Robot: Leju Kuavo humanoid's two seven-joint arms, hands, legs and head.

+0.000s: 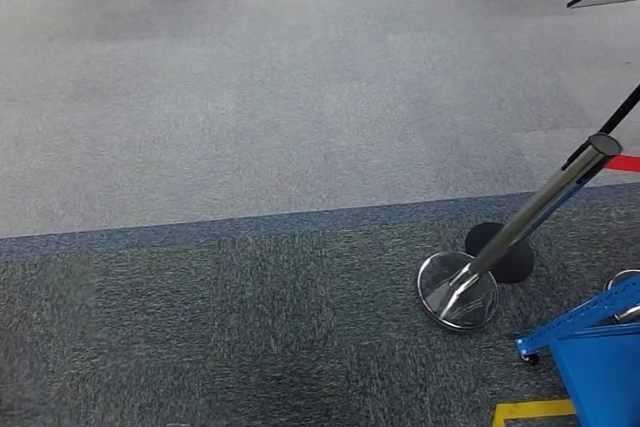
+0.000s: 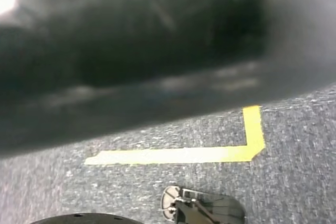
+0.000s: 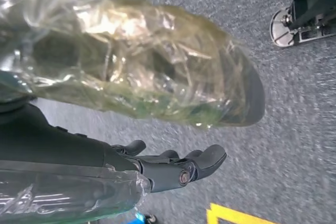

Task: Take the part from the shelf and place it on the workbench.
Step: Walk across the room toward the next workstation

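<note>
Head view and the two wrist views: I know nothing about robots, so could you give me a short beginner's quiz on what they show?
1. True or false: in the head view, the chrome barrier post has its round base on the carpet.
2. The floor tape in the right wrist view is: A green, B yellow, C white.
3. Fill in: the long bundle beside the right hand is wrapped in clear ____.

Key: 1 true; 2 B; 3 plastic.
</note>
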